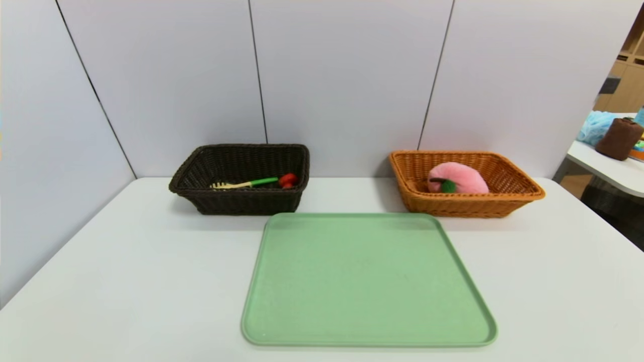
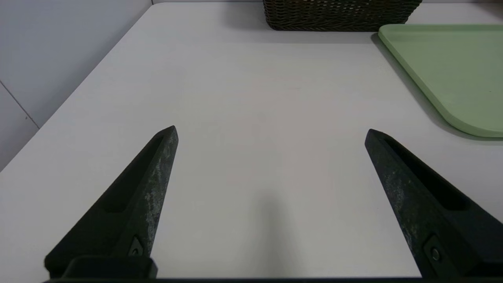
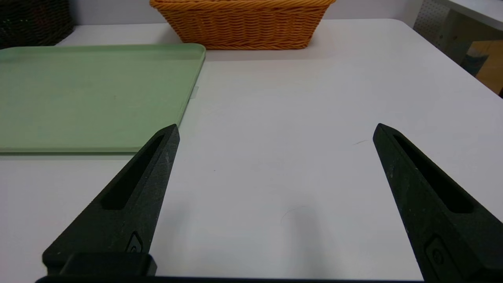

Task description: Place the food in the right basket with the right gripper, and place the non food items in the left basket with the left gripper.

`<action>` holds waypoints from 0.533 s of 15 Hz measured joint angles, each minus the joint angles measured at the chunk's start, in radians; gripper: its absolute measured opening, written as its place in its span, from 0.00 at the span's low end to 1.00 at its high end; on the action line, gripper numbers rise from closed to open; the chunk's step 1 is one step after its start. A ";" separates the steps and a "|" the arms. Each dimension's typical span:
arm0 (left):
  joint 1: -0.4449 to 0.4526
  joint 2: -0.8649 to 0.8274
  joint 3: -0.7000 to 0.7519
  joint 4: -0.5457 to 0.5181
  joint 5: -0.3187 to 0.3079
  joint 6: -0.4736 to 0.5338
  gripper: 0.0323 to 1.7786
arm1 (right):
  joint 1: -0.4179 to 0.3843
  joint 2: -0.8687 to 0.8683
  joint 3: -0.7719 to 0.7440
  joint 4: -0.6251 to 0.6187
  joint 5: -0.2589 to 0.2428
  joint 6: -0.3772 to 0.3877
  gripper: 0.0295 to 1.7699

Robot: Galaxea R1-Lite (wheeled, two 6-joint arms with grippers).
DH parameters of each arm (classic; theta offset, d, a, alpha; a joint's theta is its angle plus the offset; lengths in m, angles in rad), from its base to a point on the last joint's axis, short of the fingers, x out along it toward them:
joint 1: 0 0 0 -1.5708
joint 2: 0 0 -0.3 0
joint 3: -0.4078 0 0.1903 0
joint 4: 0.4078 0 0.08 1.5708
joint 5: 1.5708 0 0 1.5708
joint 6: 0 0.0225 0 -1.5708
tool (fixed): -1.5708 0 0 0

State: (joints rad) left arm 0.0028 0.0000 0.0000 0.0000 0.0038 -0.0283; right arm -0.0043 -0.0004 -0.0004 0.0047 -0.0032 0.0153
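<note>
1. A pale green tray [image 1: 368,281] – flat, rounded corners – lies at lower centre on the white table [image 1: 100,281].
2. Grey wall panels [image 1: 342,75] fill the upper frame.
3. At the far right edge – a brown roll [image 1: 619,139] beside blue cloth [image 1: 596,125] on another table [image 1: 611,171].

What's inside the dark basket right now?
In the dark basket lie the yellow pasta spoon with its green handle and the red duck at the handle's end. The near wall hides the basket's floor, so anything flat lying there can't be seen.
</note>
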 joint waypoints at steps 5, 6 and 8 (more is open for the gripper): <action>0.000 0.000 0.000 0.000 0.000 -0.007 0.95 | 0.000 0.000 0.000 0.000 0.000 -0.005 0.96; 0.000 0.000 0.000 0.000 0.000 -0.007 0.95 | 0.000 0.000 0.000 0.000 0.000 -0.005 0.96; 0.000 0.000 0.000 0.000 0.000 -0.007 0.95 | 0.000 0.000 0.000 -0.001 0.000 -0.007 0.96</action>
State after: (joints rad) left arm 0.0028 0.0000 0.0000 0.0000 0.0038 -0.0355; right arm -0.0047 -0.0004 0.0000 0.0032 -0.0032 0.0085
